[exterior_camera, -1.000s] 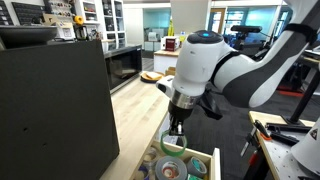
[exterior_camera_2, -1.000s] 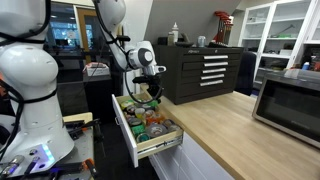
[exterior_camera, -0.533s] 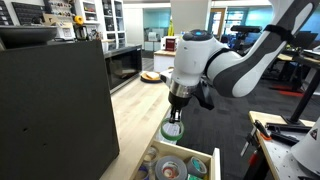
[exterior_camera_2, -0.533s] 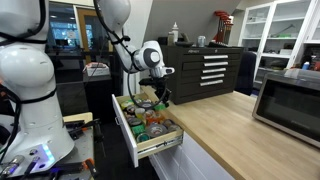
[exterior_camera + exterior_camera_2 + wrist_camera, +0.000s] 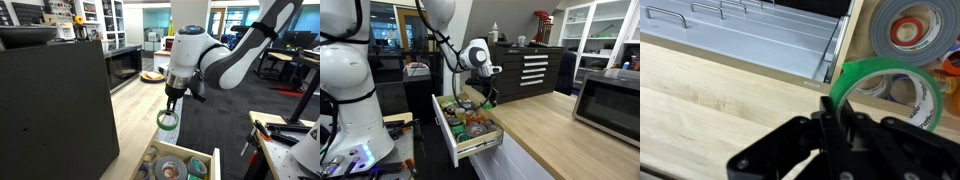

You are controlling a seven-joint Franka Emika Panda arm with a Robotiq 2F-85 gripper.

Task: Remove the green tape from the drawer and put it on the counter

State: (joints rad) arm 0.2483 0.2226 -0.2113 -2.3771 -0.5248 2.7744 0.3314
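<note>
Jaws clamp the green tape (image 5: 880, 68) above the drawer (image 5: 478, 146) — silver-grey roll (image 5: 880, 35) beneath, counter (image 5: 710, 110) alongside.

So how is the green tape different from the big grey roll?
The green tape is a thin, light green ring; the grey roll is fatter, silver-grey with an orange core. The green tape is held on edge in the gripper; the grey roll lies flat in the drawer. Both are hollow rings.
</note>
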